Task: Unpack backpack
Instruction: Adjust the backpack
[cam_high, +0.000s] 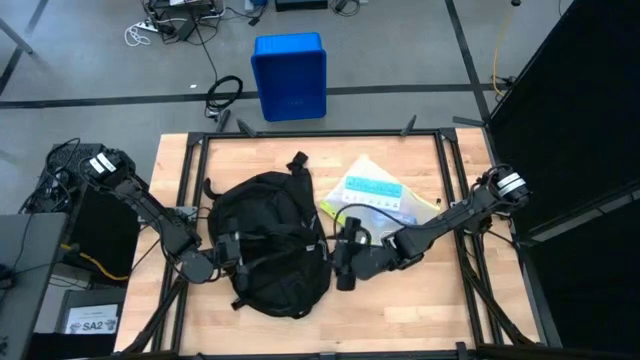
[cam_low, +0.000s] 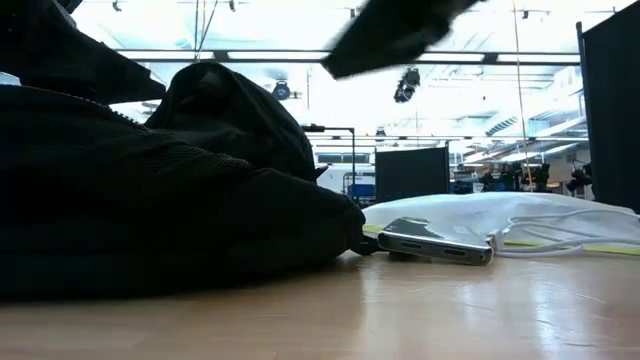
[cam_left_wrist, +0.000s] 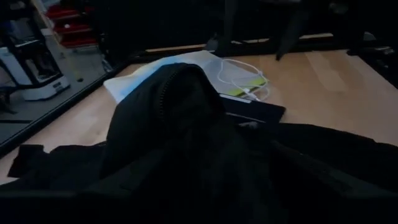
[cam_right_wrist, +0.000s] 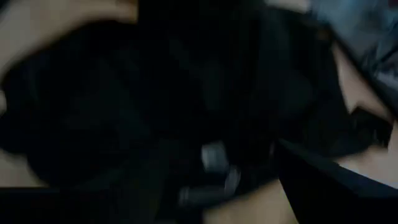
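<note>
Backpack (cam_high: 265, 250) mid-table. Left gripper (cam_high: 226, 262) at its left side, jaws gripping fabric. Right gripper (cam_high: 345, 262) at its right side, jaw state unclear.

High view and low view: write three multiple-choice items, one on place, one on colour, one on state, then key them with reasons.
1. Where does the white bag lie relative to the backpack?
A. Toward the right arm's side
B. Toward the left arm's side
C. Inside it

2. What colour is the crate on the floor beyond the table?
A. Red
B. Blue
C. Green

3. How does the backpack sit?
A. Hanging in the air
B. Standing on the floor
C. Lying on the table

Key: 1 A, the high view shows the bag beside it there. 2 B, plainly blue. 3 C, the low view shows it resting on wood.
</note>
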